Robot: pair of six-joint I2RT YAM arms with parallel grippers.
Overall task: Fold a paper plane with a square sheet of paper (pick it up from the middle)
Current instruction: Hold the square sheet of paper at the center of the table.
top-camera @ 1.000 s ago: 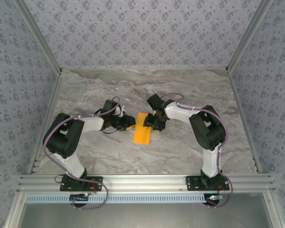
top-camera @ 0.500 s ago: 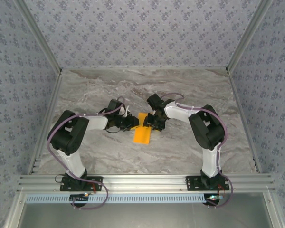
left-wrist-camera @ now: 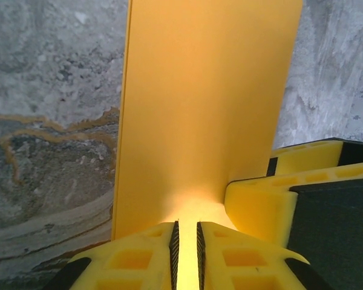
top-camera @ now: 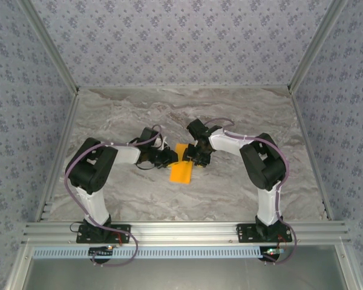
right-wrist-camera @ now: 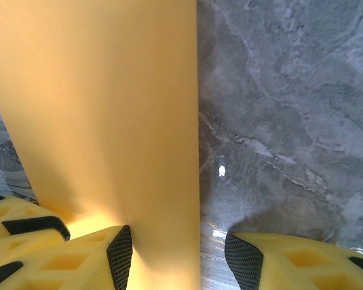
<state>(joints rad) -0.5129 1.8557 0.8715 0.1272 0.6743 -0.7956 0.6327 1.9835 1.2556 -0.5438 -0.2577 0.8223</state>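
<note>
Lying on the worktop [top-camera: 230,115], the square sheet of paper [top-camera: 181,172]; left hand [left-wrist-camera: 186,235] nearly pressed together upon it; right hand [right-wrist-camera: 181,254] spread astride its edge.

- The orange sheet of paper [top-camera: 181,172] is plain, bright and unmarked, with clean, straight edges.
- It shows as an oblong, clearly longer than it is wide, rather than a full square.
- In the left wrist view a thin second line runs along one long side, as if two layers lie together there.
- It rests on the grey marbled tabletop [top-camera: 242,121], near the middle.
- Its long sides run roughly from the near edge toward the far edge.
</note>
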